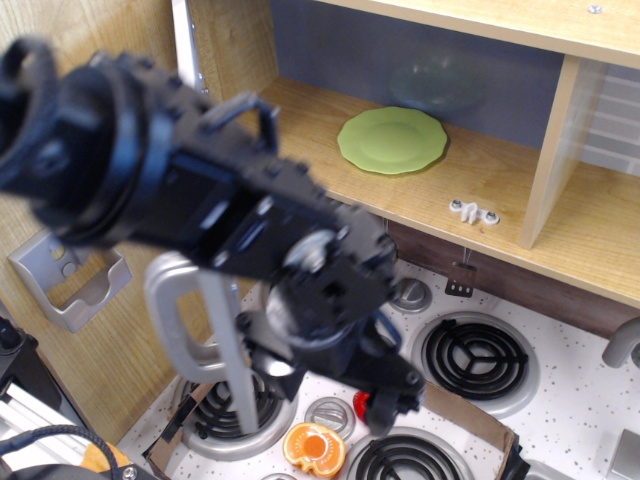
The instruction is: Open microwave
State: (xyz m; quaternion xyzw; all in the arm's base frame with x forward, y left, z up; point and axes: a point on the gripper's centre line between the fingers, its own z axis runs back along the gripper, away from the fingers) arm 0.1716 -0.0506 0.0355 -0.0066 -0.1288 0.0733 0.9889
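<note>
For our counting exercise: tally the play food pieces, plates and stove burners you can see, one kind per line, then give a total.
Plates: 1, the green plate
Play food: 2, the orange half and a red piece, mostly hidden
Stove burners: 3 at least partly visible
Total: 6

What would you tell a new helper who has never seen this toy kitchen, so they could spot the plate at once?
Look at the wooden shelf above the stove burners, inside the opened microwave bay with the grey back wall. The green plate lies flat there, left of the upright wooden divider. It is the only green, scallop-edged item; the nearby white latch is far smaller.
</note>
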